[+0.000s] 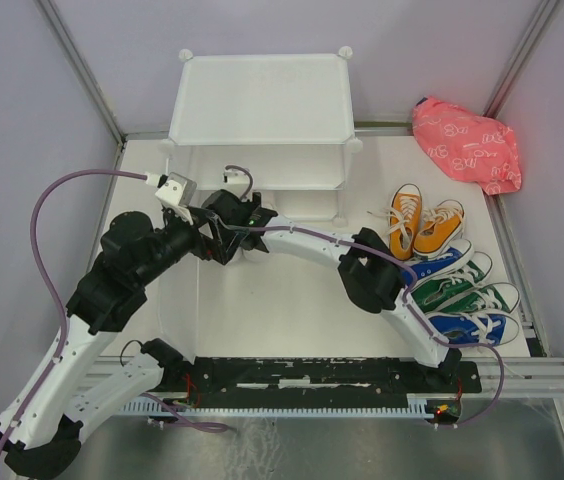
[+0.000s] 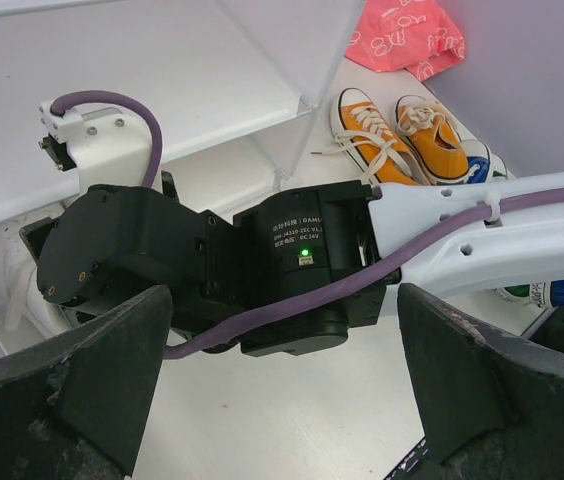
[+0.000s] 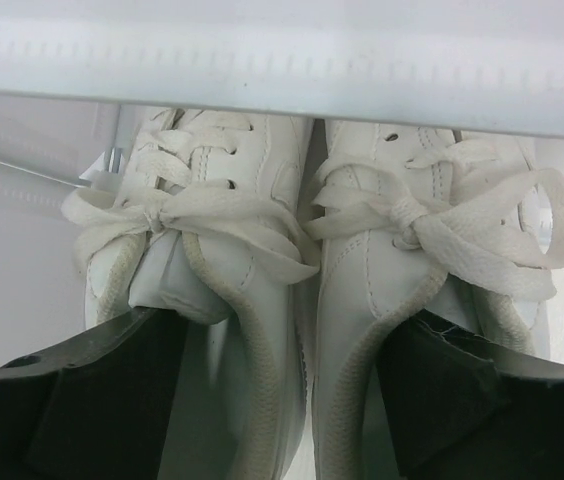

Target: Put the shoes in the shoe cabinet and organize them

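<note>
A white table [image 1: 262, 320] enclosed by plain grey walls carries everything, with the shoe cabinet [image 1: 262, 100] at its far middle.

The right gripper [image 3: 282, 340] is spread wide at a pair of white sneakers [image 3: 262, 230]. Each finger reaches into the opening of one shoe, and the gripper is opening, not clamping the two shoes together. They touch side by side, toes pointing in under a cabinet panel edge [image 3: 282, 60], apparently in the lower compartment.

The left gripper [image 2: 282, 400] hangs open and empty just above the right arm's wrist.

Well to the right, on the table, wait the orange sneakers [image 1: 422, 225], then the blue sneakers [image 1: 472, 328] and green sneakers [image 1: 477, 297] in a row. A pink patterned bag [image 1: 467, 143] sits beyond them.

These shoes are probably light. Their uppers are soft and would give under a squeeze, while the rubber soles are firmer and grippy. The best hold is likely low across the sides, near the sole. The loose laces could snag on a finger.
</note>
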Action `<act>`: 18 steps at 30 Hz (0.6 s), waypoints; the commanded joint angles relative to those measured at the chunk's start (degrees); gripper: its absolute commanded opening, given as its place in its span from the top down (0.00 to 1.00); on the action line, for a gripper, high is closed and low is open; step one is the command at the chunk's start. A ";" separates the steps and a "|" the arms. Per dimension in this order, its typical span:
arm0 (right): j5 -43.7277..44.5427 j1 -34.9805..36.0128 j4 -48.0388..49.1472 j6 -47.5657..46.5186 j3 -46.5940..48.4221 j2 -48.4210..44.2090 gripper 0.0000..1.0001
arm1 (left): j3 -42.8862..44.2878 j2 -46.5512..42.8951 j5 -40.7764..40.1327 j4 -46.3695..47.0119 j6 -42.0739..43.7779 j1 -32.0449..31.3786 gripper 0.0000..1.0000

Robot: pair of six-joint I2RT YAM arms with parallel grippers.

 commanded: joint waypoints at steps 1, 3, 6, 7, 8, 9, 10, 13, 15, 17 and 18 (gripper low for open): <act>-0.46 -0.28 2.51 0.42 2.37 -5.04 0.20 | 0.52 -0.50 0.62 0.95 2.26 -0.23 0.01; -2.28 -0.28 1.82 0.70 1.68 -5.91 0.20 | 0.56 -0.55 0.45 0.87 2.41 -0.25 0.01; -5.55 -0.30 1.22 1.61 -0.70 -7.86 0.19 | 0.59 -0.52 0.31 0.82 2.43 -0.23 0.01; -6.34 -0.26 1.27 1.89 -2.53 -8.68 0.19 | 0.66 -0.48 0.27 0.79 2.51 -0.23 0.01; -6.94 -0.22 1.51 2.12 -4.11 -9.57 0.19 | 0.63 -0.47 0.26 0.81 2.49 -0.24 0.01; -7.26 -0.11 1.65 2.28 -5.50 -10.50 0.19 | 0.62 -0.46 0.21 0.85 2.45 -0.23 0.01; -7.34 0.11 1.99 2.34 -7.06 -11.46 0.19 | 0.61 -0.47 0.22 0.86 2.44 -0.23 0.01; -7.24 0.79 2.57 1.68 -10.70 -14.30 0.19 | 0.41 -0.43 0.19 0.86 2.40 -0.21 0.01; -6.56 1.65 2.76 0.47 -12.50 -16.21 0.19 | 0.26 -0.36 0.27 0.82 2.34 -0.22 0.01; -5.26 2.83 2.59 -1.59 -13.89 -17.97 0.19 | 0.15 -0.45 0.23 0.80 2.34 -0.20 0.01; -4.62 3.39 2.38 -2.58 -14.58 -18.83 0.19 | 0.01 -0.44 0.14 0.79 2.36 -0.22 0.01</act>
